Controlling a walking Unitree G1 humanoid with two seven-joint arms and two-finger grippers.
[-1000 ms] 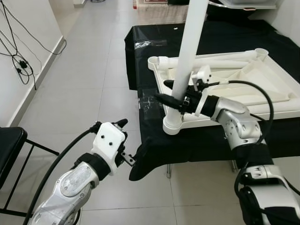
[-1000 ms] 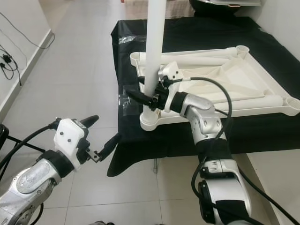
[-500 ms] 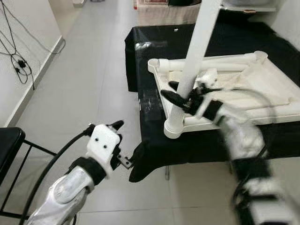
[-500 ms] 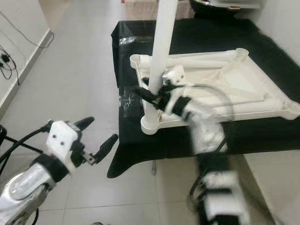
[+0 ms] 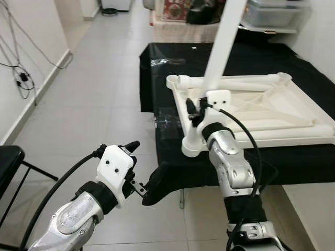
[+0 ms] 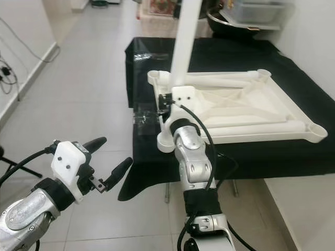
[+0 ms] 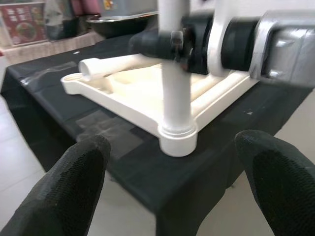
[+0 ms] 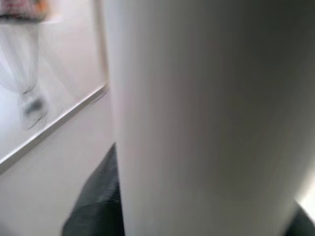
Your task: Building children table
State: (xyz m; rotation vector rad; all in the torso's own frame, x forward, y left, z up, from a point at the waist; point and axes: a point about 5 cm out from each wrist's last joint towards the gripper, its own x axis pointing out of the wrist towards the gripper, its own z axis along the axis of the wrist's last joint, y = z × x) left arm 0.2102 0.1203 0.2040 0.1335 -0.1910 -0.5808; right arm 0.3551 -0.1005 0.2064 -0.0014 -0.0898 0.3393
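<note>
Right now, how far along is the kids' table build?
Early stage. The white tabletop lies upside down on the black cloth. One white leg stands in the near left corner socket, and the right hand grips it. The left hand hovers open over the floor. The other visible corner sockets have no upright legs.

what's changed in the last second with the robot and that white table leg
The right gripper has swung round the white leg, from reaching in from the right to gripping it from the near side, with its forearm now pointing straight away from the robot. The leg stays clamped, standing in the corner socket of the upturned tabletop. The left gripper stays open, off the table's near corner.
</note>
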